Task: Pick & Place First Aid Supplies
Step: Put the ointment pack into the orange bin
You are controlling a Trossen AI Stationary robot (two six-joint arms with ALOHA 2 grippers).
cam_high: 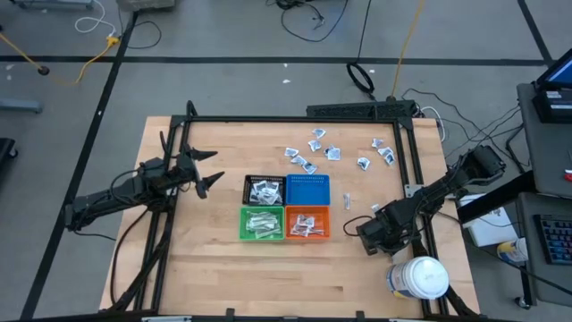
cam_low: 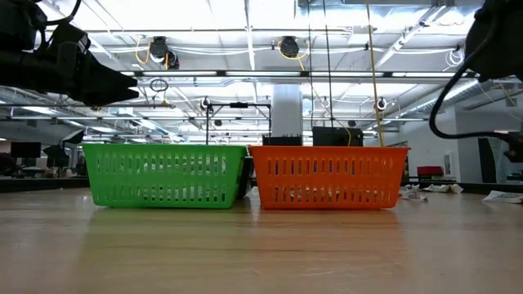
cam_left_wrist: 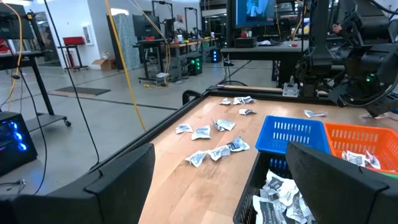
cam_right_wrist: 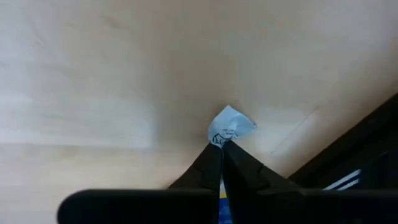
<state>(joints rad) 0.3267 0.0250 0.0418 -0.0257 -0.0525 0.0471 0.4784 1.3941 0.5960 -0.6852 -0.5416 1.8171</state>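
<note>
My right gripper is shut on a small white packet, low over the bare wood near the table's right rail. In the high view it sits right of the orange bin. More first aid supplies lie scattered flat on the far part of the table, and others fill the black bin, green bin and orange bin. The blue bin shows no packets. My left gripper waits open and level, left of the black bin. My right gripper pinches one corner of the crumpled packet between the tips of its two fingers. The fingers slant steeply down at it. The rest of the packet sticks out past the fingertips, close over the wood; whether it touches the table I cannot tell.
A large white jar stands at the near right corner, close to the right arm. A black frame rail runs along the table's right edge beside the gripper. A narrow strip lies right of the blue bin.
</note>
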